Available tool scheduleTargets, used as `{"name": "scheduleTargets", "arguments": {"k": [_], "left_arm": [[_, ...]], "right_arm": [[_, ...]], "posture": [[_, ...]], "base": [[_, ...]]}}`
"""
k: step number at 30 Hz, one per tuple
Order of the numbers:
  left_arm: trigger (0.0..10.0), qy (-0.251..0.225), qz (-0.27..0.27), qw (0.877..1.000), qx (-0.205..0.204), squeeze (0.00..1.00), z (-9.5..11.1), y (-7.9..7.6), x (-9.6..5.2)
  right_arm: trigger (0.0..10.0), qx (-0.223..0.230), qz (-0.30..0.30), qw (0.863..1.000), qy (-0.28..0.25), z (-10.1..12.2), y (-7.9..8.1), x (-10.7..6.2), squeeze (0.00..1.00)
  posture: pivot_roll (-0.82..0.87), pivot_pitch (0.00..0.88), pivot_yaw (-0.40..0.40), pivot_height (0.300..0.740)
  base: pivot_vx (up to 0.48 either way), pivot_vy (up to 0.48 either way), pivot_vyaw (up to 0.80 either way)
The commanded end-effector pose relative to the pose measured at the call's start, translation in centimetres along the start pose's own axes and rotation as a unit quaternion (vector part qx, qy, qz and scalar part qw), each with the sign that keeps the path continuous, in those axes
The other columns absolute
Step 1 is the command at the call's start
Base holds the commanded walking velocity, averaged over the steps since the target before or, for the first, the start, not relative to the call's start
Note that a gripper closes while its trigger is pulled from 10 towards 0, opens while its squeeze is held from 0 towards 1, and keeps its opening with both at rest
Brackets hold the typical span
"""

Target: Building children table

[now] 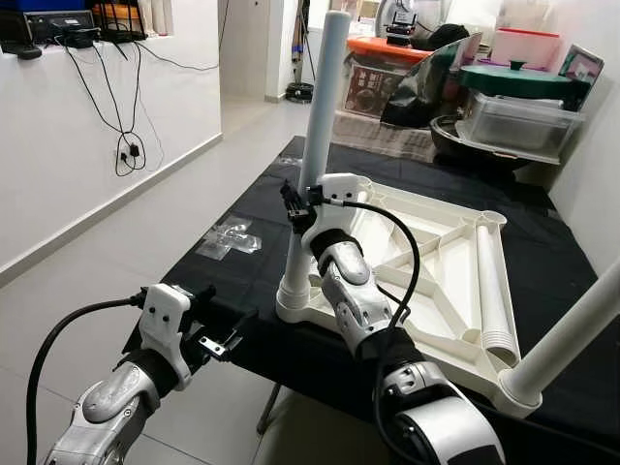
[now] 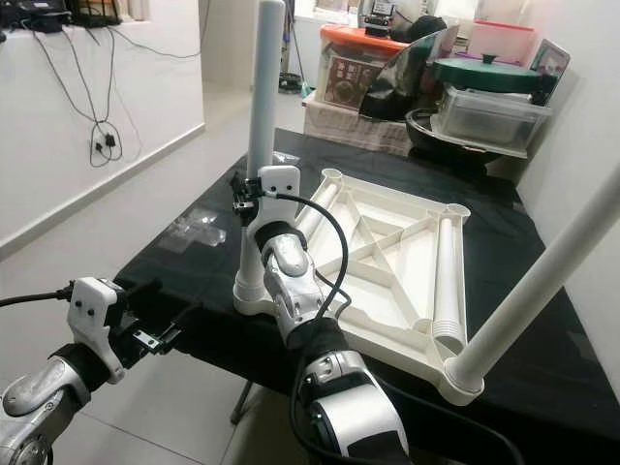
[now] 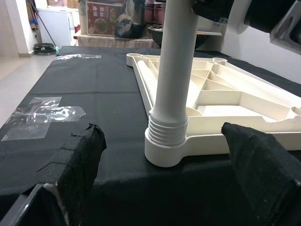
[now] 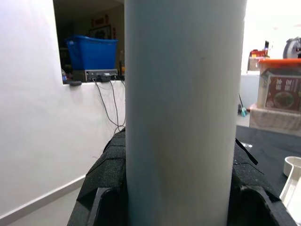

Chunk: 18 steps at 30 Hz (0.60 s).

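A white children's table top [image 1: 426, 262] lies upside down on a black-covered table. One white leg [image 1: 320, 126] stands upright in its near-left corner socket [image 3: 164, 150]. My right gripper [image 1: 298, 201] is shut on this leg at mid height, and its black fingers [image 4: 106, 174] press both sides of the tube [image 4: 183, 113]. A second leg [image 1: 572, 334] stands upright in the near-right corner. A third leg [image 1: 492, 286] lies flat inside the top. My left gripper [image 1: 218, 334] is open and holds nothing, low at the table's front edge, its fingers [image 3: 77, 160] pointing at the leg's base.
Clear plastic wrap [image 1: 231, 237] lies on the black cloth [image 1: 242, 281] left of the top. Stacked bins and pots [image 1: 513, 107] crowd the back right. A white wall with hanging cables [image 1: 126, 145] runs along the left, with tiled floor [image 1: 116, 262] between it and the table.
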<state>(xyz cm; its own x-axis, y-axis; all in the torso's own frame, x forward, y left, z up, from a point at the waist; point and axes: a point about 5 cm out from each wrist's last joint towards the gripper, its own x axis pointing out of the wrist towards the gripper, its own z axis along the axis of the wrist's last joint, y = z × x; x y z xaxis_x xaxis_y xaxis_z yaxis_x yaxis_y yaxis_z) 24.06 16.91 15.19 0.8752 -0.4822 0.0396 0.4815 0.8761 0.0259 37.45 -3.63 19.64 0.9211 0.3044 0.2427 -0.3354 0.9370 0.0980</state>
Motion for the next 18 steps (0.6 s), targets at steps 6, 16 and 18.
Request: {"name": "scheduleTargets", "arguments": {"k": [6,16,18], "left_arm": [[10.0,0.001,-0.008,1.0,0.008,0.0,-0.03,-0.08,0.36],[10.0,0.002,-0.009,1.0,0.008,0.0,-0.08,-0.07,0.4],[10.0,0.002,-0.009,1.0,0.007,0.0,-0.09,-0.07,0.4]], "right_arm": [[10.0,-0.02,-0.008,0.998,0.051,-3.48,-0.39,-1.93,0.0],[10.0,-0.034,0.0,0.998,0.046,-3.46,-0.15,-2.01,0.0],[10.0,-0.035,0.002,0.998,0.046,-3.46,-0.1,-2.01,0.0]], "posture": [[0.11,0.0,-0.105,0.74],[0.11,0.0,-0.107,0.74],[0.11,0.0,-0.107,0.74]], "base": [[0.0,0.0,0.0],[0.0,0.0,0.0],[0.0,0.0,0.0]]}}
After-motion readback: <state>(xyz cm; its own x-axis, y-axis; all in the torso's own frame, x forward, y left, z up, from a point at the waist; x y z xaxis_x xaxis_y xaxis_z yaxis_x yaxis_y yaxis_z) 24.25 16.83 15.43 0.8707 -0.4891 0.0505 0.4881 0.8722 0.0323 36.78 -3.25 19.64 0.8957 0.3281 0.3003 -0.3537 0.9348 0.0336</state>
